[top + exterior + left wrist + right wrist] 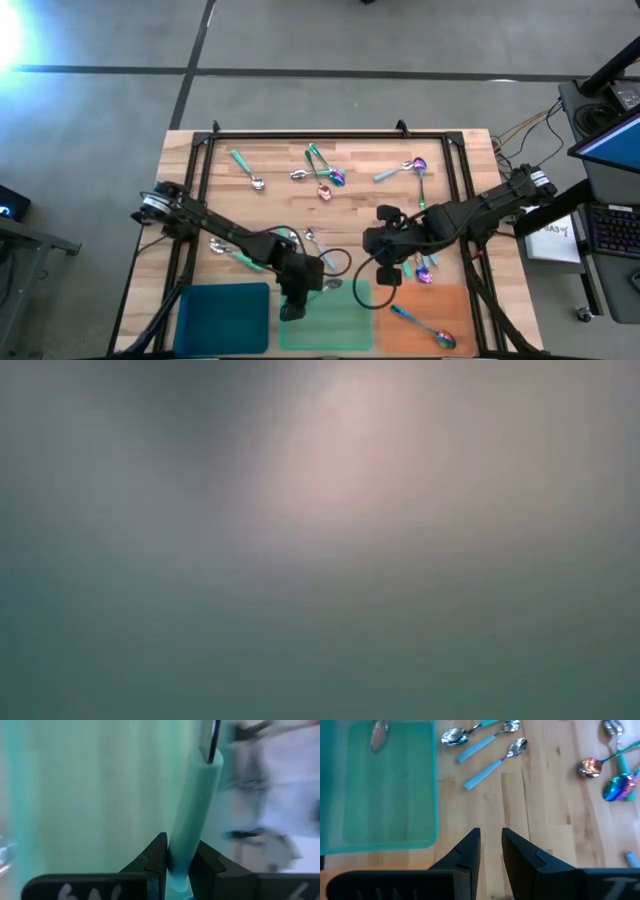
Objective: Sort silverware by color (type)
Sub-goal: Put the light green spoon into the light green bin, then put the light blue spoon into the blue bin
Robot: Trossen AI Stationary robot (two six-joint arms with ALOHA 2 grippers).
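A: Silverware lies scattered over the wooden table (200, 160). Taking the green tray (335, 315) as the landmark, where is everything?

B: One teal-handled spoon (192, 810) is pinched by its handle between the left gripper (293, 303) fingers, which are closed tight on it right over the green tray's far-left part. A silver spoon bowl (379, 735) shows above that same tray in the right wrist view.

A: And the right gripper (491, 845)?

B: It hovers above bare wood just beyond the green tray's far-right corner, jaws nearly together with a narrow gap, holding nothing.

A: What sits around it?

B: A blue tray (225, 318) flanks the green tray's left side and an orange tray (435, 315) its right; one rainbow spoon with a blue handle (425, 325) lies on the orange one. Pale blue-handled spoons (490, 750) lie on the wood just beyond the green tray's far corner, and iridescent purple ones (620, 785) lie farther off to the right. More spoons (322, 170) are clustered well beyond the green tray, toward the table's far edge, with a single one (245, 168) off to the left.

A: Anything in the way?

B: The left arm crosses over a few spoons left of the green tray (partly hidden). The low view is only blur.

A: Any writing?

B: Pale marks on both grippers' bodies, unreadable.
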